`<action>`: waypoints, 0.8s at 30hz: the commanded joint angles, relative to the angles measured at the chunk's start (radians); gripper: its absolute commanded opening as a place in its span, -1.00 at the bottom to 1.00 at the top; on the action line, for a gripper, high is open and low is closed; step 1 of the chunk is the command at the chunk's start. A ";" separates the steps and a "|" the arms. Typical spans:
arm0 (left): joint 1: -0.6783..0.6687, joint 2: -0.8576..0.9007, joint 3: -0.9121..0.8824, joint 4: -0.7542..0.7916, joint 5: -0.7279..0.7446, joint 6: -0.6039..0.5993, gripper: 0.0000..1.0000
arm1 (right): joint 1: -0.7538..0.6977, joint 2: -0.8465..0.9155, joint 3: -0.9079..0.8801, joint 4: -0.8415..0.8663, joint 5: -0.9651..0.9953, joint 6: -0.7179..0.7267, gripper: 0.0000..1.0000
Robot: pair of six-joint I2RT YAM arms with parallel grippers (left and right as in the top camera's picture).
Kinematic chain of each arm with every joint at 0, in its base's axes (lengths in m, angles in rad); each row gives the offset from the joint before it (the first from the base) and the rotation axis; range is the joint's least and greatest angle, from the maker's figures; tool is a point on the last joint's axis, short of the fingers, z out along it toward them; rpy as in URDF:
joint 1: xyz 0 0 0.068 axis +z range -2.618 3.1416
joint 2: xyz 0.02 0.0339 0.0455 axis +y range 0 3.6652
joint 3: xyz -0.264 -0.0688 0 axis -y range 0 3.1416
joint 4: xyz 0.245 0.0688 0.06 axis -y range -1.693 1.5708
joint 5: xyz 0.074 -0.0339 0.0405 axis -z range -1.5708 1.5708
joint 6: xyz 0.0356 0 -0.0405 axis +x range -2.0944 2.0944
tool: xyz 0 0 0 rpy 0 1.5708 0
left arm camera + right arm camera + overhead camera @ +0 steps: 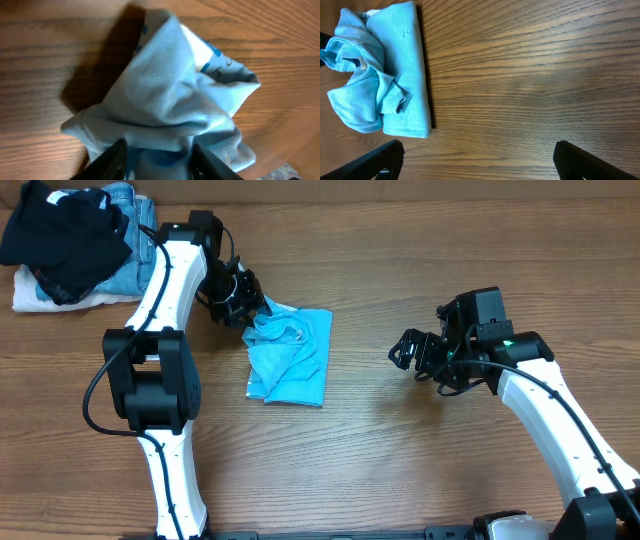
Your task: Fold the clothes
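Left gripper (238,298): tips cut off at the wrist-view edge; jaws closing on a bunched part of the T-shirt (292,362), which lies half-folded on the table (400,460). Right gripper (405,352) spread wide, empty, well apart from the shirt.

- Brown wood table (400,460) fills every view, grain running sideways.
- Even light, soft shadows.
- Upper left: black garment (65,230) on jeans (125,205).

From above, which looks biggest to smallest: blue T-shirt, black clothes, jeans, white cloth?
Black clothes and blue T-shirt look about alike; then jeans, partly covered; white cloth smallest.
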 commanded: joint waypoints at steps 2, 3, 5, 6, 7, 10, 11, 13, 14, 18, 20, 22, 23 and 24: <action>-0.020 0.008 -0.001 0.018 0.034 0.018 -0.36 | 0.003 -0.010 -0.004 0.001 0.006 -0.006 1.00; -0.022 0.008 -0.001 0.020 0.035 0.017 -0.50 | 0.003 -0.010 -0.004 0.001 0.006 -0.006 1.00; -0.026 0.008 -0.001 0.024 0.053 0.017 -0.74 | 0.003 -0.010 -0.004 0.001 0.006 -0.006 1.00; -0.027 0.008 -0.001 0.024 0.072 0.017 -0.85 | 0.004 -0.010 -0.004 0.001 0.006 -0.006 0.99; -0.028 0.008 -0.001 0.027 0.098 0.016 -0.92 | 0.003 -0.010 -0.004 0.001 0.006 -0.006 1.00; -0.031 0.008 0.004 0.030 0.184 0.016 -0.92 | 0.003 -0.008 -0.004 0.003 0.006 -0.006 1.00; -0.032 0.008 0.006 0.031 0.204 0.016 -0.92 | 0.003 -0.006 -0.004 0.002 0.006 -0.006 1.00; -0.035 0.008 0.011 0.031 0.228 0.011 -0.92 | 0.003 -0.001 -0.004 0.002 0.006 -0.006 1.00; -0.037 0.008 0.015 0.031 0.233 0.009 -0.92 | 0.003 0.004 -0.004 0.002 0.006 -0.006 1.00; -0.049 0.008 0.026 0.032 0.235 -0.012 -0.92 | 0.003 0.033 -0.004 0.002 0.006 -0.006 1.00; -0.058 0.008 0.037 0.032 0.234 -0.013 -0.92 | 0.003 0.048 -0.004 0.002 0.006 -0.006 1.00; -0.071 0.008 0.051 0.034 0.233 -0.013 -0.92 | 0.003 0.060 -0.004 0.002 0.006 -0.006 1.00; -0.079 0.008 0.059 0.040 0.230 -0.013 -0.92 | 0.003 0.067 -0.004 0.003 0.006 -0.006 1.00; -0.088 0.008 0.066 0.049 0.225 -0.013 -0.92 | 0.003 0.072 -0.004 0.005 0.006 -0.006 1.00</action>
